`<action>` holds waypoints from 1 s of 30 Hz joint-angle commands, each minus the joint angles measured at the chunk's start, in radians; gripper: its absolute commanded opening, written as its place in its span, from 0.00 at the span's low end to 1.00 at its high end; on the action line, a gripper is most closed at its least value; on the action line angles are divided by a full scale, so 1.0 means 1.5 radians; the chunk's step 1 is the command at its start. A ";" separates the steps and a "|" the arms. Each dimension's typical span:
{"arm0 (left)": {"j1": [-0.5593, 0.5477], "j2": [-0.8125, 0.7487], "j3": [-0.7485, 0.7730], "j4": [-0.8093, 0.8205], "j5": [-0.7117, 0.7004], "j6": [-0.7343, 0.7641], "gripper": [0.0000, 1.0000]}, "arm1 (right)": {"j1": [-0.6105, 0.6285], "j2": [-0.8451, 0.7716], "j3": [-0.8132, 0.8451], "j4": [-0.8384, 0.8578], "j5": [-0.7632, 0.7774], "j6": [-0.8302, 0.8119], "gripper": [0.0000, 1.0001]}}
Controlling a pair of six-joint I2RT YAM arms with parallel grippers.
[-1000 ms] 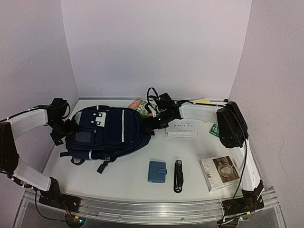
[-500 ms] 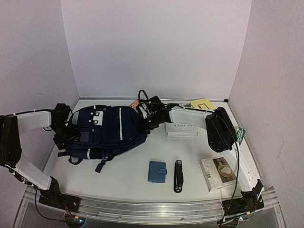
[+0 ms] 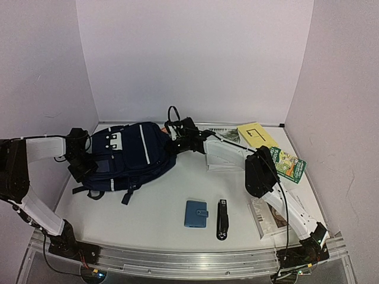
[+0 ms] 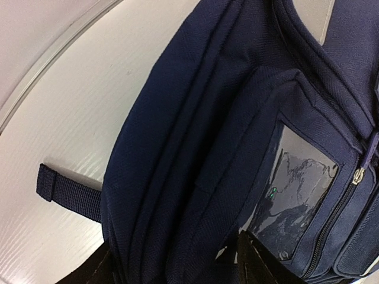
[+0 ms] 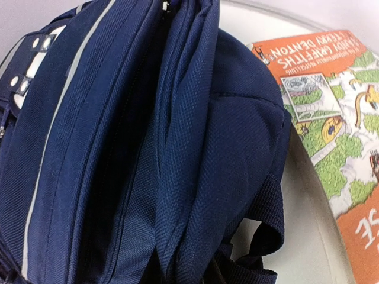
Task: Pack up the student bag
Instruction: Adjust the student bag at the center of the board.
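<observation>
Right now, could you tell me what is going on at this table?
Both arms are on the student bag, which lies left of centre. The right gripper seems pinched on fabric at one end. The left gripper has its jaws astride the opposite side, though a firm clamp isn't clear. The wallet and a colourful book lie outside it.

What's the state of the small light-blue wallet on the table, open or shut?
Shut: the small light-blue wallet lies flat and folded in the top view, its darker tab wrapped over the right edge.
</observation>
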 commanded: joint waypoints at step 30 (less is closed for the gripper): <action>-0.112 0.086 0.146 0.098 0.115 0.058 0.00 | -0.062 -0.251 -0.346 0.072 -0.075 0.016 0.00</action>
